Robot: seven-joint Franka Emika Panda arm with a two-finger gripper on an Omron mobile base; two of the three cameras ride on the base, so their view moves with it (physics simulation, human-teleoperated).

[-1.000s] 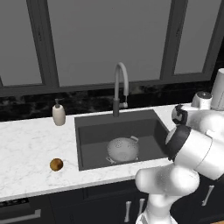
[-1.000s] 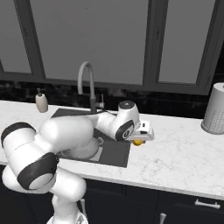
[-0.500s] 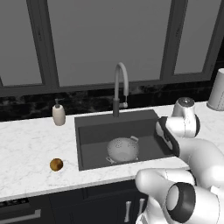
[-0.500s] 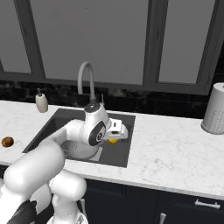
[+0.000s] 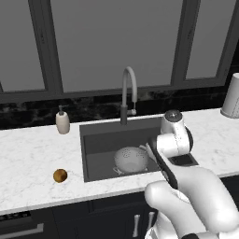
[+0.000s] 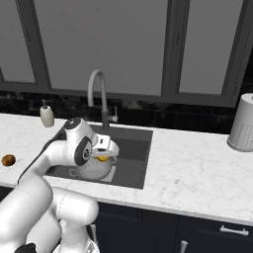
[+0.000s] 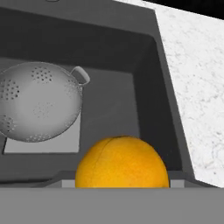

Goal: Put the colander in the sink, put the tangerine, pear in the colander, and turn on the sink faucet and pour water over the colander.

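Note:
My gripper (image 6: 103, 155) is shut on the tangerine (image 6: 102, 158), a bright orange ball that sits large at the bottom of the hand view (image 7: 122, 162). It hangs over the right part of the dark sink (image 5: 99, 140), close above the colander's rim. The silver colander (image 5: 131, 158) stands upright on the pale plate at the sink's bottom, left of the fruit in the hand view (image 7: 39, 107). On the counter left of the sink lies the brownish pear (image 5: 59, 175). The gooseneck faucet (image 5: 128, 91) stands behind the basin with no water running.
A cream soap bottle (image 5: 62, 122) stands at the sink's back left corner. A pale perforated cylinder (image 6: 241, 129) stands on the marble counter (image 6: 197, 163) far right. My own arm covers the sink's back right corner in the left base view.
The arm has swung left with the tangerine, from above the counter at the sink's right edge to over the basin beside the colander. Nothing else has moved.

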